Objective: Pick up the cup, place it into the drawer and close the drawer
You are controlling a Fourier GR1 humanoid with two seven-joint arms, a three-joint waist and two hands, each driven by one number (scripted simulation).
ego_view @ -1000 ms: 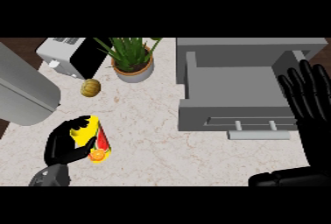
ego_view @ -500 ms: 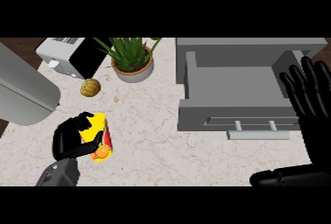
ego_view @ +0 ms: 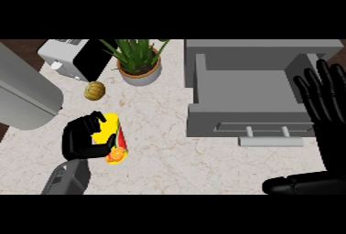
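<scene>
Pale marbled counter (ego_view: 169, 151) spreading across the scene, dark floor showing at the upper left corner.

Curling round the yellow cup (ego_view: 112, 137): black fingers (ego_view: 91, 122) and thumb of the left hand (ego_view: 82, 140), wrapping the cup's left side and hiding part of it. Lying on its side on the counter at lower left, red and orange pattern facing right, well apart from the drawer (ego_view: 253, 98). Grey left forearm (ego_view: 66, 179) coming in from the lower edge beneath the hand.

Standing straight and spread, holding nothing: fingers (ego_view: 317, 91) of the right hand (ego_view: 327, 123), at the right edge over the open grey drawer's right wall.

Sitting beyond the cup: small brownish round object (ego_view: 94, 90), potted plant (ego_view: 138, 61), toaster (ego_view: 73, 59). Occupying the left edge: large grey rounded body (ego_view: 24, 98).
</scene>
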